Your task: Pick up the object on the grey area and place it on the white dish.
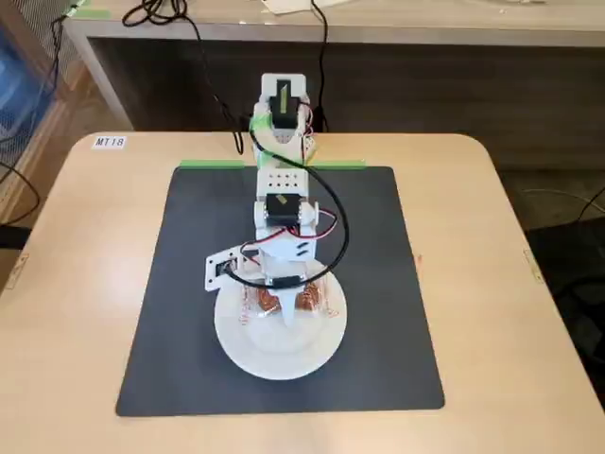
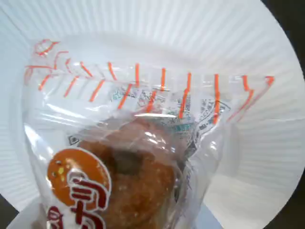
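Observation:
The clear packet with an orange-brown biscuit and red print sits in my gripper, low over the far half of the white dish. The jaws look closed on the packet's middle, with its ends sticking out on both sides. I cannot tell whether the packet touches the dish. In the wrist view the packet fills the frame, with the ribbed white dish right behind it. The dish lies on the near middle of the dark grey mat.
The mat lies on a light wooden table. Green tape strips mark the mat's far edge beside the arm's base. A white label is at the far left. Black cables loop along the arm.

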Controlling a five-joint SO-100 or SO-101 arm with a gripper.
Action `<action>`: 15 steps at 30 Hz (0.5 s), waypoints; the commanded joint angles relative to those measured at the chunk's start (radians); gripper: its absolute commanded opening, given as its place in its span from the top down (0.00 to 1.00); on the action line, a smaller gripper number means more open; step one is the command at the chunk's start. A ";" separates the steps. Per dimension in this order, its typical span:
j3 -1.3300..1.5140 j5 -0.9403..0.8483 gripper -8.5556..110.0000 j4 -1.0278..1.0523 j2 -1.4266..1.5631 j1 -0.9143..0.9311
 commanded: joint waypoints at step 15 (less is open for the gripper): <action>-0.029 -0.003 0.85 0.212 0.465 0.020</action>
